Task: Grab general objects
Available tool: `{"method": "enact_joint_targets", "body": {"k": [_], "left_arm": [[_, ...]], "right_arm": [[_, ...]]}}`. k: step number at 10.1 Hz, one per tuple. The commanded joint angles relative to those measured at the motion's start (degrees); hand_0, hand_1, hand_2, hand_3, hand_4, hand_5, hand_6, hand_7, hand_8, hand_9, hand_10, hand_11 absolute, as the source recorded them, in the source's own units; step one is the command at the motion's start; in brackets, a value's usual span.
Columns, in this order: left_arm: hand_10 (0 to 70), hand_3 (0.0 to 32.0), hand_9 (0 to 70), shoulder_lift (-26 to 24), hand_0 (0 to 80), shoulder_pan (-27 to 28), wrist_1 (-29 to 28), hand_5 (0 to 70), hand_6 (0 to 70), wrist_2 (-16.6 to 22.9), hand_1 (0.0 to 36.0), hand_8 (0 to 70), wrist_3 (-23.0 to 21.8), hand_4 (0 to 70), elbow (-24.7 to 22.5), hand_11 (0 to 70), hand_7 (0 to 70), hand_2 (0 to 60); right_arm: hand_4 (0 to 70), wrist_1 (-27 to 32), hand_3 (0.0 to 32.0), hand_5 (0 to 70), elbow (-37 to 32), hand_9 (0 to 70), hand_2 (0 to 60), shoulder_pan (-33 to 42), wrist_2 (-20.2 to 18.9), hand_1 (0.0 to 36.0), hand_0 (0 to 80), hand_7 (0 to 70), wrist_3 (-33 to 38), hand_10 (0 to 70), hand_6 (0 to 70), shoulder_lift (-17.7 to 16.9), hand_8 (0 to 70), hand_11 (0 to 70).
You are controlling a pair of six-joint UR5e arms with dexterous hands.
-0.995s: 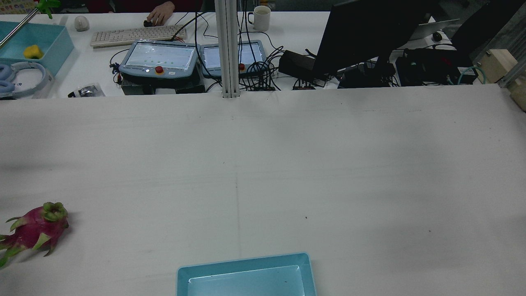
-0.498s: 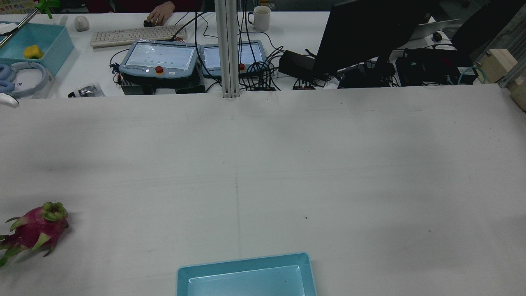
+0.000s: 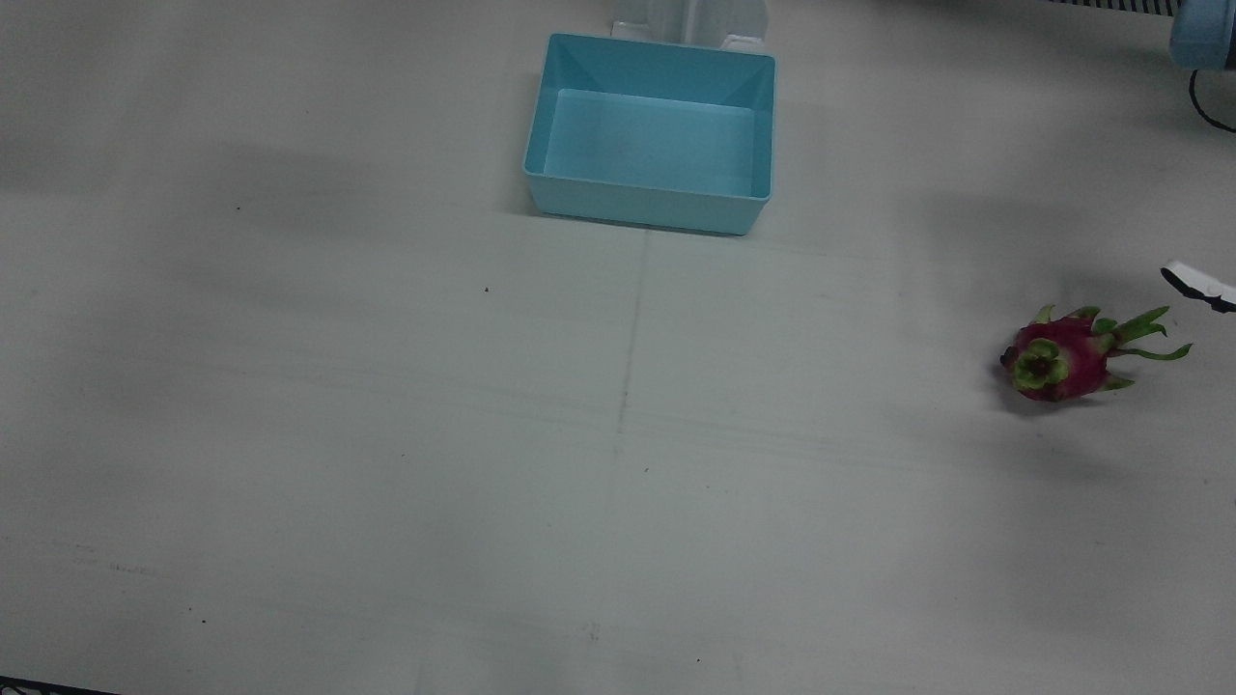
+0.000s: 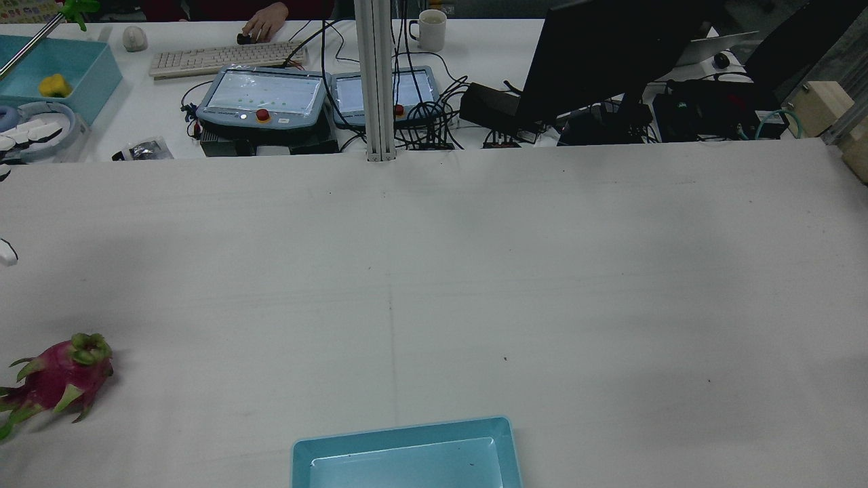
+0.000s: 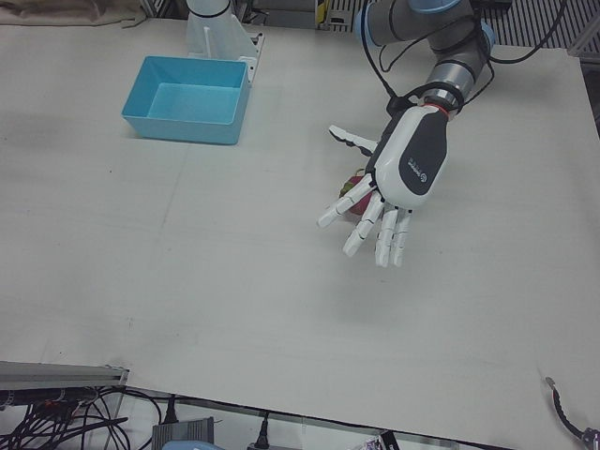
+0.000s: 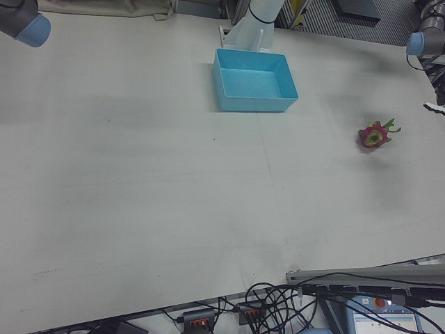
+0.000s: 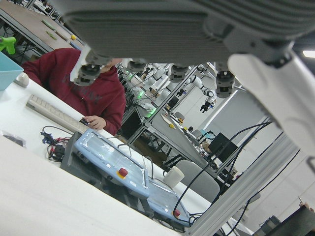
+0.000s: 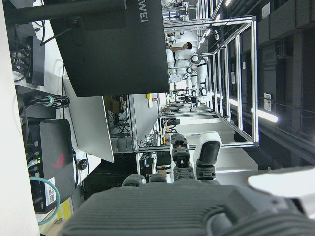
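A pink dragon fruit [image 3: 1057, 355] with green scales lies on the white table near the left arm's side, at the lower left of the rear view [image 4: 57, 379]. It also shows in the right-front view [image 6: 372, 135]. My left hand [image 5: 408, 169] hovers over it, open with fingers spread and palm down, and hides most of the fruit in the left-front view. Only its fingertips [image 4: 24, 130] reach into the rear view. My right hand [image 8: 187, 206] shows only in its own view, raised, open and holding nothing.
A blue bin [image 3: 649, 208] stands empty at the robot's edge of the table, between the arms [image 4: 407, 430]. Beyond the far edge are an aluminium post [image 4: 375, 81], teach pendants [image 4: 261, 95], a keyboard, a monitor [image 4: 610, 47] and a person's hand [image 4: 264, 24].
The left hand's fingertips have come into the rear view at its left edge and moved lower and further in. The dragon fruit and the bin have not moved.
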Motion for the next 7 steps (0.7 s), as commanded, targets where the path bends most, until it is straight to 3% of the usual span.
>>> {"method": "enact_joint_targets", "body": {"k": [1,2,5,7], "left_arm": [[0.0,32.0,0.0,9.05,55.3,-0.14,-1.67,4.8,0.0,3.81,15.5,0.0,-0.43,0.0,-1.7,0.0,7.2,0.0],[0.0,32.0,0.1,9.25,55.6,0.03,-0.09,5.8,0.0,6.51,15.7,0.0,-1.74,0.0,-2.05,0.0,7.8,0.0],[0.0,32.0,0.1,9.51,55.8,0.21,0.98,8.9,0.0,7.41,16.0,0.0,-0.36,0.0,-1.97,0.0,7.5,0.0],[0.0,32.0,0.2,9.6,59.3,0.21,0.89,12.8,0.0,7.33,18.0,0.0,4.64,0.0,-1.88,0.0,8.2,0.0]], "right_arm": [[0.0,0.0,0.0,0.0,0.0,0.0,0.0,0.0,0.0,0.0,0.0,0.0,0.0,0.0,0.0,-0.04,0.0,0.0],[0.0,0.0,0.0,0.0,0.0,0.0,0.0,0.0,0.0,0.0,0.0,0.0,0.0,0.0,0.0,-0.04,0.0,0.0],[0.0,0.0,0.0,0.0,-0.09,0.0,0.0,0.0,0.0,0.0,0.0,0.0,0.0,0.0,0.0,-0.04,0.0,0.0],[0.0,0.0,0.0,0.0,-0.09,0.0,0.0,0.0,0.0,0.0,0.0,0.0,0.0,0.0,0.0,-0.04,0.0,0.0]]}}
